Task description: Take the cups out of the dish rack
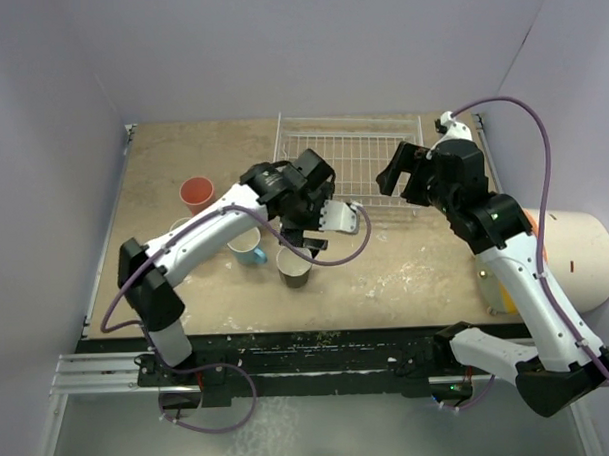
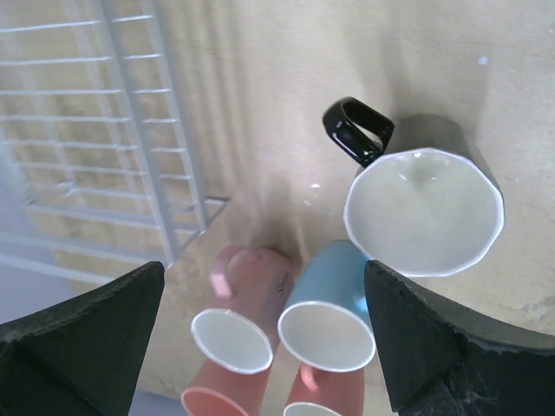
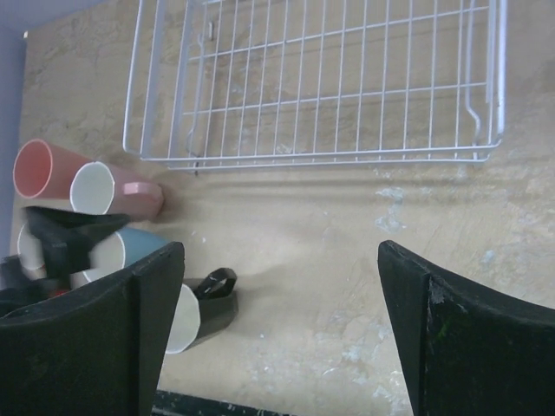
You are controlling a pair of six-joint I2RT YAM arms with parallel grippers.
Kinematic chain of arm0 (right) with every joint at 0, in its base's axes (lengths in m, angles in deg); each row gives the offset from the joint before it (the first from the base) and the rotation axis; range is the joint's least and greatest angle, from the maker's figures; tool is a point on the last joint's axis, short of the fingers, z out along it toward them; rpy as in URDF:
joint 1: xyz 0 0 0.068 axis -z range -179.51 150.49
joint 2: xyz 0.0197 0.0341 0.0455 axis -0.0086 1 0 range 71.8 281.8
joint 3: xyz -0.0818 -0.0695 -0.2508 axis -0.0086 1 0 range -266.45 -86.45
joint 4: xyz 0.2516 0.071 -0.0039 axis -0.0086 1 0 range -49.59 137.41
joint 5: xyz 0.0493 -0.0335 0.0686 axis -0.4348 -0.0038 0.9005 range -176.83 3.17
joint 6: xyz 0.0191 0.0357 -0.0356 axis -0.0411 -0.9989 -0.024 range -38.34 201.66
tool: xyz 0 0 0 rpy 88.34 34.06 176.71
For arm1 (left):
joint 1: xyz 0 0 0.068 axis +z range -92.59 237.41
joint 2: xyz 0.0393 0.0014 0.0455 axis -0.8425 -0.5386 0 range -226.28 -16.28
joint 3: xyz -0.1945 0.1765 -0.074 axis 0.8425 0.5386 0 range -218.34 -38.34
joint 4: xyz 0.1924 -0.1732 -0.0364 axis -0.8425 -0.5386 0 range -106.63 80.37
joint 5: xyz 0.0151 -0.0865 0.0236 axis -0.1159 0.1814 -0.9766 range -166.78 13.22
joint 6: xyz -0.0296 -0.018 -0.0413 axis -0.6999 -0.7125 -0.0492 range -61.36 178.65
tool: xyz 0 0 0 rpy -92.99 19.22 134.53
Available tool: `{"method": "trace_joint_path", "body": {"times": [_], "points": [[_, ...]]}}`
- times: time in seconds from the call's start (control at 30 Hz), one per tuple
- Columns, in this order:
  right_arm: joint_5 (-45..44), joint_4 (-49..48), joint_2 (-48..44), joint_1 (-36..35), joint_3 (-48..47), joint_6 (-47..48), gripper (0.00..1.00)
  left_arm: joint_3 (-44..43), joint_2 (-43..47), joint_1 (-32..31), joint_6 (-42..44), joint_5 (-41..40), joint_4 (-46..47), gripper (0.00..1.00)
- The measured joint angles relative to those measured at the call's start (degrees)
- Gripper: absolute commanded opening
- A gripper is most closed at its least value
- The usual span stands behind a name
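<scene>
The dish rack is a white wire basket at the back of the table, and I see no cups in it. The light blue mug and a pink mug stand on the table left of it, the black mug in front of its left end. My left gripper is open and empty above the mugs. In the left wrist view it frames the light blue mug, pink mugs and the black mug. My right gripper is open and empty at the rack's right front; its view shows the rack and black mug.
A big white cylinder with an orange end lies at the right edge beside my right arm, with a yellow object under the arm. Purple walls close in the table at the back and sides.
</scene>
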Motion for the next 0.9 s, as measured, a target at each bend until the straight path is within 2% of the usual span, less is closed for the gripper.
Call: {"method": "trace_joint_path", "body": {"times": [0.13,0.23,0.3,0.37,0.43,0.57,0.73,0.9], "points": [[-4.63,-0.79,-0.09,0.0,-0.26,1.03,1.0,1.66,8.35,3.17,-4.42,-0.5,7.06,0.99],[-10.93,-2.47,-0.63,0.0,0.52,1.79,1.0,8.04,18.23,12.31,-11.34,1.99,16.5,0.99],[-15.19,-4.79,-2.32,0.0,2.69,2.71,1.0,15.8,26.01,19.71,-15.98,2.16,23.76,0.99],[-19.71,-7.91,-4.74,0.0,6.01,4.17,1.0,26.36,34.58,24.35,-20.55,0.22,31.54,0.99],[-22.47,-10.29,-6.97,0.0,9.03,5.05,1.0,37.48,42.91,24.65,-25.03,-1.38,37.35,0.99],[-25.64,-14.08,-9.92,0.02,13.75,6.97,1.0,54.23,51.74,24.06,-32.74,-4.9,44.37,0.99],[-27.71,-15.74,-9.09,0.02,14.73,9.44,1.0,64.24,50.12,24.2,-38.4,-9.53,47.06,0.99],[-28.39,-16.09,-7.58,0.0,15.61,10.69,1.0,71.82,51.8,24.2,-40.96,-13.79,57.07,0.99]]}}
